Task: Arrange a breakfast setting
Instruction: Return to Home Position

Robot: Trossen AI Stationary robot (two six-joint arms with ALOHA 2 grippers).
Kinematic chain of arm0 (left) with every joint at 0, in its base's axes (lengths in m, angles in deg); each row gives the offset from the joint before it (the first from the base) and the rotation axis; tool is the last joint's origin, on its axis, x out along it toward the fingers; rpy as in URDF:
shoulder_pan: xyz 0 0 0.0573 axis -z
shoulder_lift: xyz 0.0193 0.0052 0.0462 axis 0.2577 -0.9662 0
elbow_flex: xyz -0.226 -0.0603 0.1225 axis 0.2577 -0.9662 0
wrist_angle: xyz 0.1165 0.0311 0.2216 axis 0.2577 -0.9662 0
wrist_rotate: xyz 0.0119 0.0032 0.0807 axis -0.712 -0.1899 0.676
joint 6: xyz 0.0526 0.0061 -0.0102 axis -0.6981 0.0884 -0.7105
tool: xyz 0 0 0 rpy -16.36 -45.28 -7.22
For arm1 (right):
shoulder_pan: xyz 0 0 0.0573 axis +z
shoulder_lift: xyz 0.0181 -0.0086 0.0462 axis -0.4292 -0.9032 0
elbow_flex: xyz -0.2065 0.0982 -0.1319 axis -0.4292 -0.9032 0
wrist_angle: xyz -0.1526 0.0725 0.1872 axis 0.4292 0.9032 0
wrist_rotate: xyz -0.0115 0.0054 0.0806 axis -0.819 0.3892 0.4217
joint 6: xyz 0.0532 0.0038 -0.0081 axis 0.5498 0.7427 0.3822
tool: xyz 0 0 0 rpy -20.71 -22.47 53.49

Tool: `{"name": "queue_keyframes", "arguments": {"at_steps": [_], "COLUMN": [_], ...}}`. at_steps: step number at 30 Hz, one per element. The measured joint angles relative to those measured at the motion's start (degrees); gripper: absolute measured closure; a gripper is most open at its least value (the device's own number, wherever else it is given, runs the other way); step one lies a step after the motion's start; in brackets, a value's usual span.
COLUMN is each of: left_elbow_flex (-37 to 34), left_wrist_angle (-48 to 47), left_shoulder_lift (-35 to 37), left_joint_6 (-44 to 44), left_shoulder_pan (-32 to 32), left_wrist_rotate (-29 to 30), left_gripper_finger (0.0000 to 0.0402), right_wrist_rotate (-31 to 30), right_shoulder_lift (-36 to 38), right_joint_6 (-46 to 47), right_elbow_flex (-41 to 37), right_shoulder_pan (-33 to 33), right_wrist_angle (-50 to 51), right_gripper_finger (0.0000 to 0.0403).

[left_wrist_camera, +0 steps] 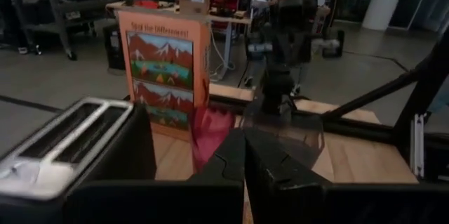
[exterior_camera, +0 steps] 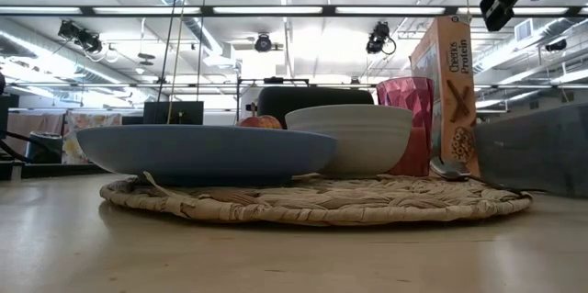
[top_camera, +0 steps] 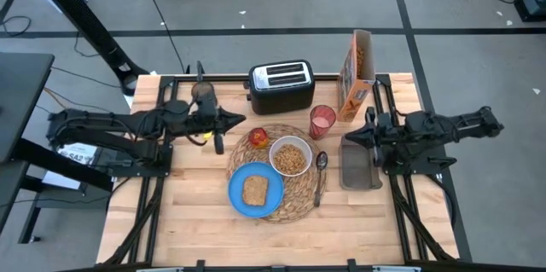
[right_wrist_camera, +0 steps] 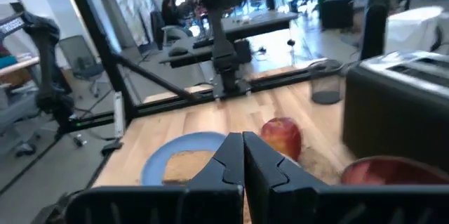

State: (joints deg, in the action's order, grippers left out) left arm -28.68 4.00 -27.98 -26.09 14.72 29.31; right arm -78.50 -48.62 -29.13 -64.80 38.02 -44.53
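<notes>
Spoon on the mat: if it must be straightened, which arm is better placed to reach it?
Right, probably. The spoon lies at the placemat's right edge, nearer the right gripper; the left gripper would have to cross over the bowl.

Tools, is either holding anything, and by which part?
Nothing is held. The left tool and right tool are both shut and empty; the metal spoon lies on the round woven straw placemat.

The cereal box (exterior_camera: 455, 91) reads "Cheerios Protein"; its back, "Spot the Difference!"
</notes>
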Motion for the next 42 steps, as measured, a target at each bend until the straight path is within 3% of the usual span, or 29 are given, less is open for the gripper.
{"name": "queue_keyframes", "arguments": {"at_steps": [7,14,16,19,30,38,42], "left_elbow_flex": [-10.28,-12.61,-12.60,-12.74,-26.26,-34.48,-37.95], "left_wrist_angle": [1.73,-1.25,-3.37,-6.72,3.32,3.11,3.14], "left_shoulder_lift": [10.69,16.02,15.98,15.92,21.18,31.49,37.76], "left_joint_6": [-0.25,3.09,2.37,-0.49,-2.85,-3.53,-4.64], "left_shoulder_pan": [0.04,0.04,0.04,0.04,0.07,0.05,0.22], "left_wrist_rotate": [-0.61,-0.59,-0.65,-0.69,-0.79,0.29,0.33], "left_gripper_finger": [0.0397,0.0379,0.0377,0.0376,0.0375,0.0374,0.0374], "right_wrist_rotate": [3.94,-6.50,-6.65,-7.16,-0.46,5.46,11.34], "right_shoulder_lift": [10.15,17.62,17.91,17.95,17.93,17.93,17.93], "right_joint_6": [-3.23,-4.11,-1.01,-4.77,-7.40,-8.38,-10.07], "right_elbow_flex": [-0.08,-0.07,-0.09,-0.11,-9.13,-10.99,-10.99], "right_shoulder_pan": [-4.50,-4.52,-4.54,-4.55,-4.57,-8.47,-10.77], "right_wrist_angle": [1.87,5.19,4.27,3.13,1.84,1.87,1.56], "right_gripper_finger": [0.0402,0.0373,0.0365,0.0360,0.0360,0.0360,0.0359]}}
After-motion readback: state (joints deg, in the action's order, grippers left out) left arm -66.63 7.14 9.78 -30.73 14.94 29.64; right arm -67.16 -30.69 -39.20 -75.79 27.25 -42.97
